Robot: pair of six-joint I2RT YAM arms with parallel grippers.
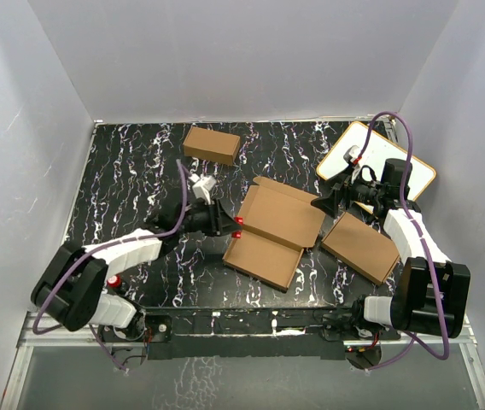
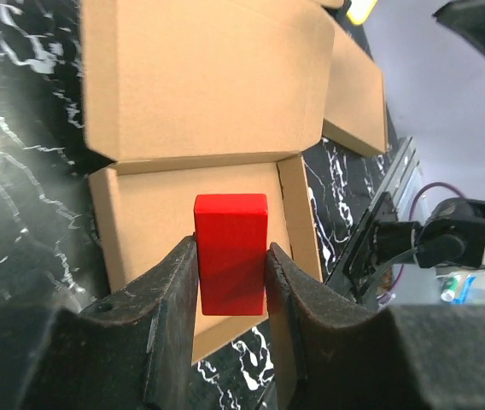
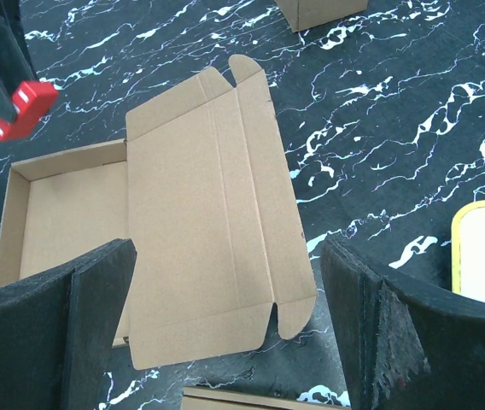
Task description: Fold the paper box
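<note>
The paper box lies open in the middle of the table, its shallow tray [image 1: 264, 260] toward me and its flat lid [image 1: 285, 209] with end tabs behind it. My left gripper [image 1: 230, 226] is shut on a red block [image 2: 230, 265] and holds it just over the tray's [image 2: 157, 213] left edge. The lid [image 2: 200, 77] lies beyond. My right gripper [image 1: 324, 205] is open wide and empty, hovering above the lid's [image 3: 213, 222] right end. The right wrist view also shows the tray [image 3: 63, 213] and the red block [image 3: 22, 109].
A smaller chunky carton [image 1: 212, 144] sits at the back. A flat closed carton [image 1: 360, 246] lies right of the box, under my right arm. A white board with a yellow rim [image 1: 375, 162] lies at the back right. Grey walls enclose the table.
</note>
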